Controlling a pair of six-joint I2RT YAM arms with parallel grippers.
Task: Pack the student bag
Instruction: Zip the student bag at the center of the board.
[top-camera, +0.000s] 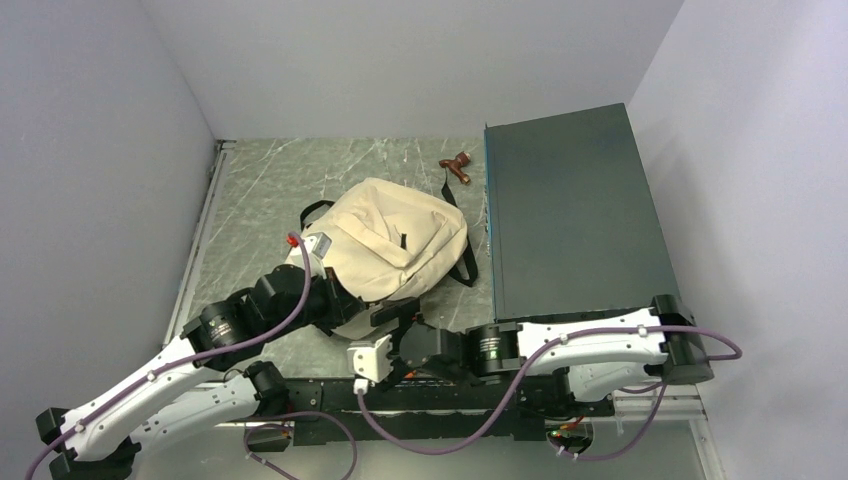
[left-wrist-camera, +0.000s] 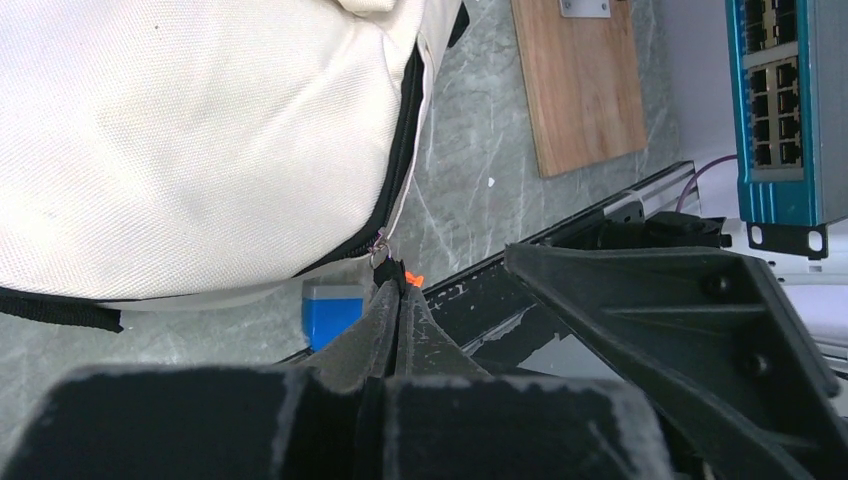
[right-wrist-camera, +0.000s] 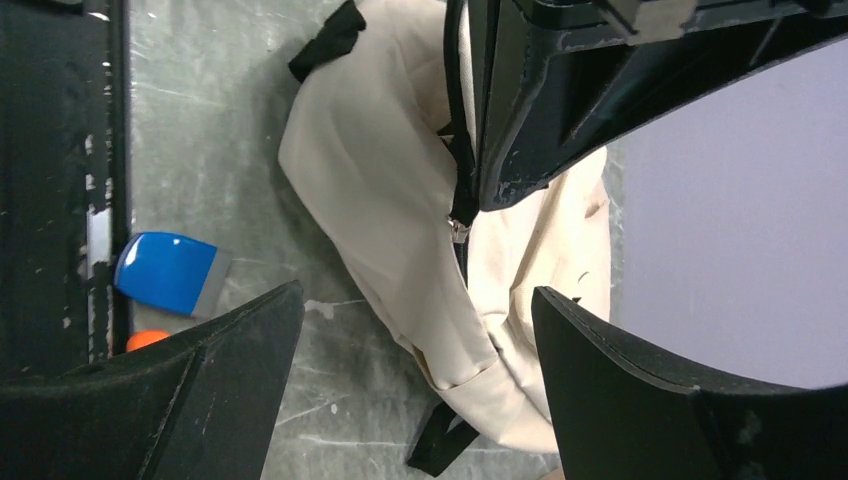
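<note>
The student bag (top-camera: 395, 240), a cream canvas backpack with black straps, lies in the middle of the table. My left gripper (top-camera: 368, 312) is at its near edge. In the left wrist view the left gripper (left-wrist-camera: 400, 285) is shut on the dark zipper pull (left-wrist-camera: 381, 256) at the end of the black zip line (left-wrist-camera: 405, 130). My right gripper (top-camera: 398, 325) is just to its right. In the right wrist view the right gripper (right-wrist-camera: 418, 292) stands wide open above the bag's lower corner (right-wrist-camera: 400, 220), with the zipper pull (right-wrist-camera: 458, 230) ahead of it and nothing held.
A big dark teal flat box (top-camera: 575, 220) fills the right side of the table. A small blue and grey block (right-wrist-camera: 165, 272) and an orange bit (right-wrist-camera: 148, 340) lie by the black rail (right-wrist-camera: 55, 180). A wooden board (left-wrist-camera: 585, 80) lies to the right of the bag.
</note>
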